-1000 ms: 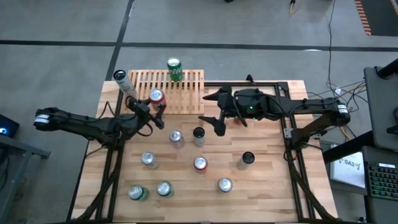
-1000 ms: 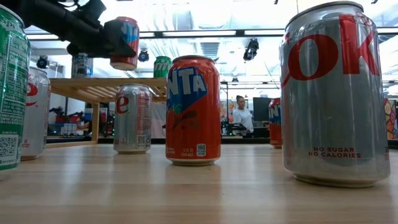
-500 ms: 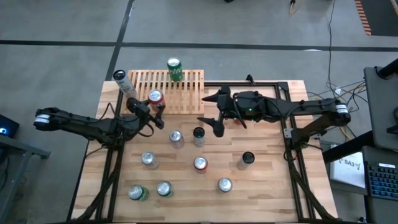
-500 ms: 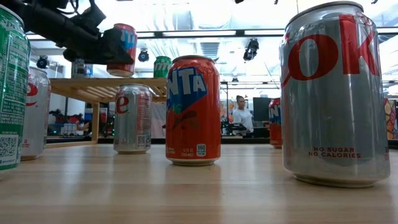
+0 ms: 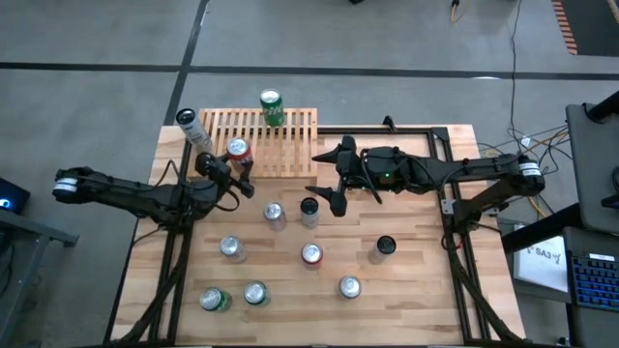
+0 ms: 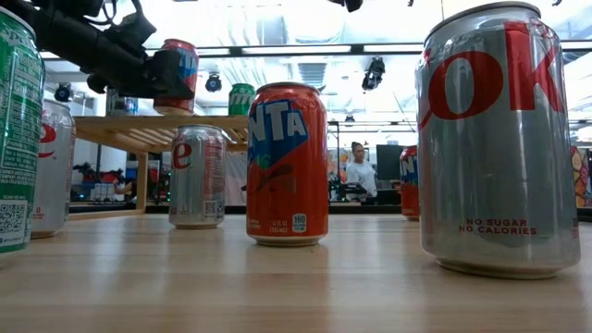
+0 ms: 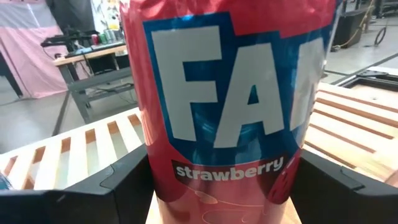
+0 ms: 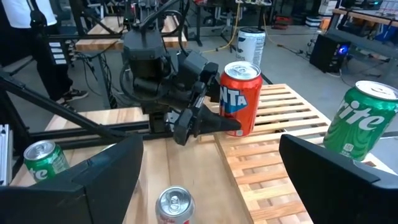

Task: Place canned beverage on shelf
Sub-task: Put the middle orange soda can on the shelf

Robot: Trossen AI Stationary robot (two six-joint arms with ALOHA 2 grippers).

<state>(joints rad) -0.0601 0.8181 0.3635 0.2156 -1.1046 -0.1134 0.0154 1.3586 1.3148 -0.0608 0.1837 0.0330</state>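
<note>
The shelf (image 5: 276,145), a low light-wood slatted rack, stands at the table's far side. A red strawberry Fanta can (image 5: 239,149) (image 8: 240,93) is upright at the shelf's near left edge, with my left gripper (image 5: 235,164) (image 6: 171,79) shut on it. Its bottom is at the slats; whether it rests on them I cannot tell. A green Sprite can (image 5: 272,106) stands by its base on the shelf's far edge. My right gripper (image 5: 325,171) (image 8: 211,174) hangs open above the table, right of the shelf, touching nothing. My left gripper pinches the red can's side wall (image 7: 155,186) between its two fingers (image 7: 118,186), low on the can. The fingers lie level and come from the table's left. The can stands upright in the hold, its label toward the wrist camera.
A tall silver can (image 5: 192,128) stands at the shelf's left end. Several cans are scattered over the table's middle and near part, among them a silver one (image 5: 275,215) and a dark-topped one (image 5: 309,208) just below the grippers. A black frame (image 5: 426,135) lies at the far right.
My left gripper has sunk a little toward the shelf and brought the red can from a slight tilt to upright, its bottom now at the slats. My right gripper has sunk slightly, still open.
</note>
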